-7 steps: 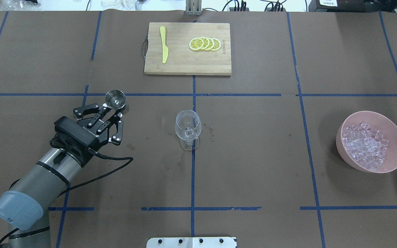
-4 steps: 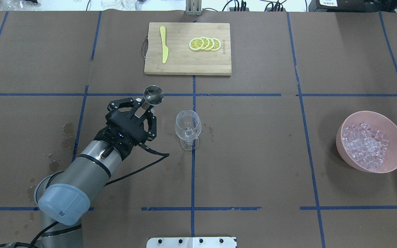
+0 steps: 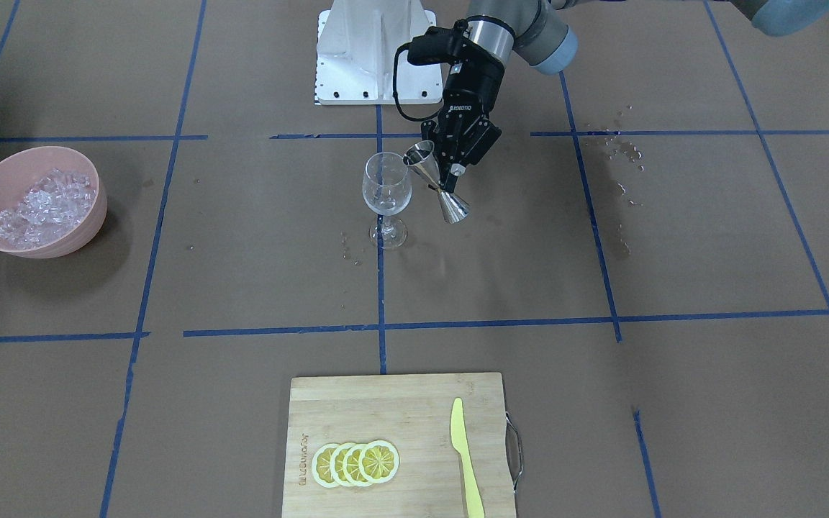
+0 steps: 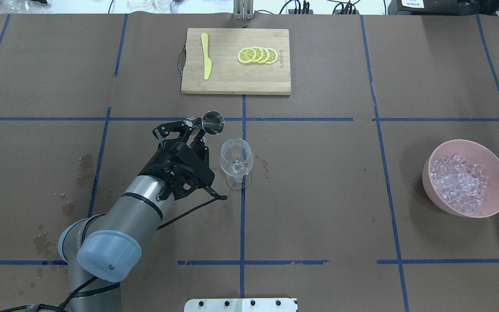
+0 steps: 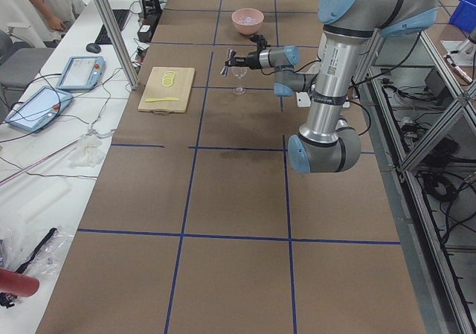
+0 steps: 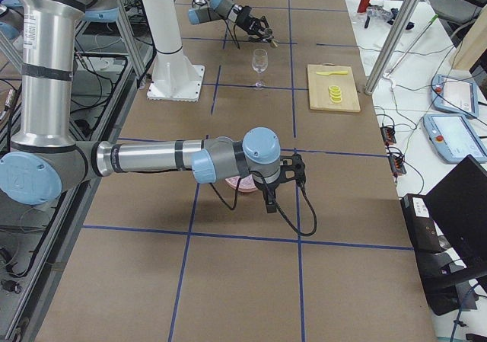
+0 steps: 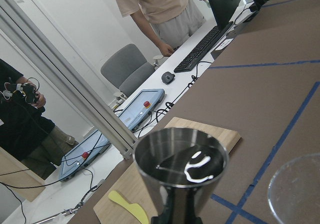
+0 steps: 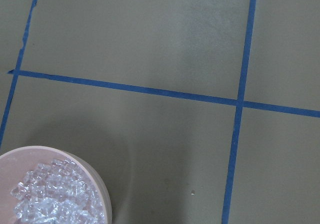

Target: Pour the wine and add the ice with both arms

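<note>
While the left fingers point(image 3: 458, 162) clamp the jigger's point(image 3: 435, 180) waist, tip gently.
Steel looks slick and the wine glass point(image 3: 386, 191) fragile; the right fingers are wide open.

Beyond the jaws of the left gripper point(image 3: 442, 180) lies your white desk point(image 7: 197, 77) (keyboard point(image 7: 202, 47) and mouse point(image 7: 167, 77) on it), with a grey chair point(image 7: 125, 74) past it, an aluminium post point(image 7: 65, 79) nearer and a white wall point(image 7: 75, 14) behind.
</note>
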You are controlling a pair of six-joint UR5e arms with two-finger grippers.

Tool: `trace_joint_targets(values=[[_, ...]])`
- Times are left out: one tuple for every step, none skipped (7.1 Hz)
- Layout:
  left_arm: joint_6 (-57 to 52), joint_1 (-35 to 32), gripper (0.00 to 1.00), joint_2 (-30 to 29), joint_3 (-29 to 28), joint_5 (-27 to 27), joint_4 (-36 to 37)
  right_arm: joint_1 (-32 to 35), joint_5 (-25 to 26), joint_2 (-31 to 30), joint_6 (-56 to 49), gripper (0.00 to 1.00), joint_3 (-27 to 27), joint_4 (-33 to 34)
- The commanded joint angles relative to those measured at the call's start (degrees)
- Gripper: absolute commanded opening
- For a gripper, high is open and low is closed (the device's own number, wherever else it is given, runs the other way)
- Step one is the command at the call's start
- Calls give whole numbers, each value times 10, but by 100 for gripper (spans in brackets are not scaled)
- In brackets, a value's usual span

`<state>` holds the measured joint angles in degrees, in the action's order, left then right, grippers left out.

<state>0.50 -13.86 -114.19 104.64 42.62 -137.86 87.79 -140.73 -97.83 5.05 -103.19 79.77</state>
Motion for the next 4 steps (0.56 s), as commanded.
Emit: trace_joint_targets(values=[[-101,5,0,-7,-4,-34,0,0,-1,-1,2,100,0,0],[-139,8,0,-16,-5,-36,0,0,-1,-1,4,100,0,0],[-166,18,0,-19,-16,-54,0,0,-2,-1,6,100,0,0],[-203,35,0,-25,-23,-84,0,0,-1,-1,9,100,0,0]])
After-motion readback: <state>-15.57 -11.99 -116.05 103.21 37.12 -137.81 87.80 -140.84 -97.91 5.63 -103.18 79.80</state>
